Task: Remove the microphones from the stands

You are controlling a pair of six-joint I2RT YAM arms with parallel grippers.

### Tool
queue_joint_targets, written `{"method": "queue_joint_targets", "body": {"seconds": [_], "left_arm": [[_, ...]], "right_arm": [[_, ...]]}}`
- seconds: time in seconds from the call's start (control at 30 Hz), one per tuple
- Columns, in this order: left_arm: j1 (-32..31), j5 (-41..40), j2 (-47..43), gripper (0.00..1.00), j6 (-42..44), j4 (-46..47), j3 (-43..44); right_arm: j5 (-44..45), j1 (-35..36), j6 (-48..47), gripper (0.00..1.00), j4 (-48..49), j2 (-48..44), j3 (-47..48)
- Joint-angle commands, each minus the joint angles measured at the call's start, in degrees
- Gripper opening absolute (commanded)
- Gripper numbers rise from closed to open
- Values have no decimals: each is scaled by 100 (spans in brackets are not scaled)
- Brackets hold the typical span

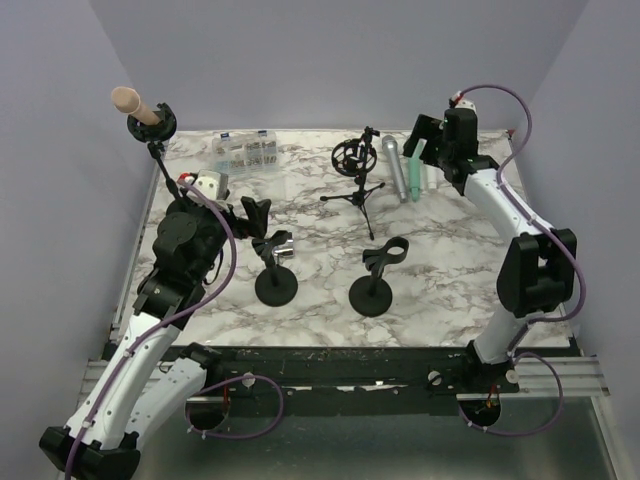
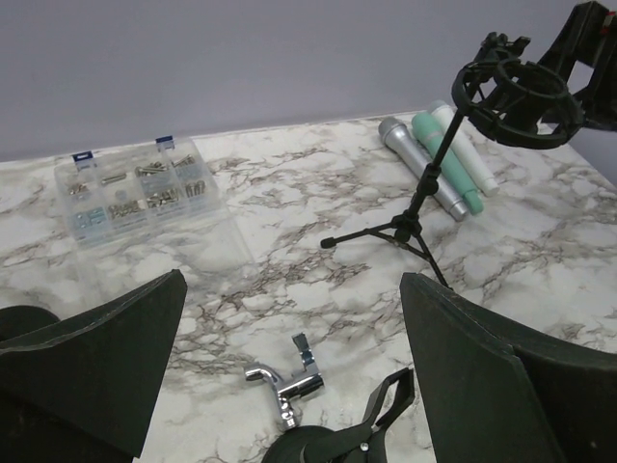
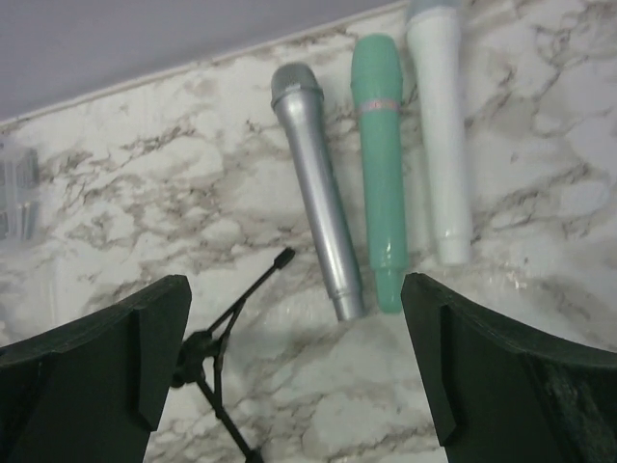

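A tan microphone [image 1: 134,102] sits tilted in the black clip of a tall stand [image 1: 157,150] at the table's far left corner, seen only from above. Three microphones lie side by side on the marble at the back right: silver [image 3: 316,217], green [image 3: 380,164] and white [image 3: 441,135]. My right gripper [image 3: 294,289] hangs open just above them with nothing between its fingers [image 1: 430,150]. My left gripper [image 2: 294,289] is open and empty over a round-base stand with a black clip [image 2: 289,381], well to the right of the tan microphone [image 1: 257,218].
A tripod stand with an empty shock mount [image 1: 355,160] stands mid-table at the back. Two round-base stands [image 1: 276,285] [image 1: 372,293] sit near the front. A clear parts box [image 1: 246,150] lies at the back left. Grey walls close in three sides.
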Motion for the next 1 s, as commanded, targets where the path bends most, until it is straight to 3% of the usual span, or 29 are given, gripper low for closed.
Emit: {"method": "queue_joint_targets", "body": {"seconds": [0.0,0.23,0.57,0.7,0.87,0.97], "left_arm": [[-34,635,-82,96,-144,252,68],[-29,1061,-141,96,-898,585,228],[-29,1571,454,97,-1341,558,1486],[-29,1597,685,97,-1153,627,1641],[-27,1646,704,97,-781,862,1312],[-21,1660,684,97,-597,904,1033]], "right_arm": [[-911,-27,777,100,-16,-925,-896],[-2053,-27,1268,100,335,-1821,-1690],[-3354,-27,2072,98,1385,-1537,-2385],[-3973,-27,2888,96,2692,-1098,-2911],[-4670,-18,4810,93,5478,-301,-3614],[-4693,-9,5612,91,6647,143,-3831]]}}
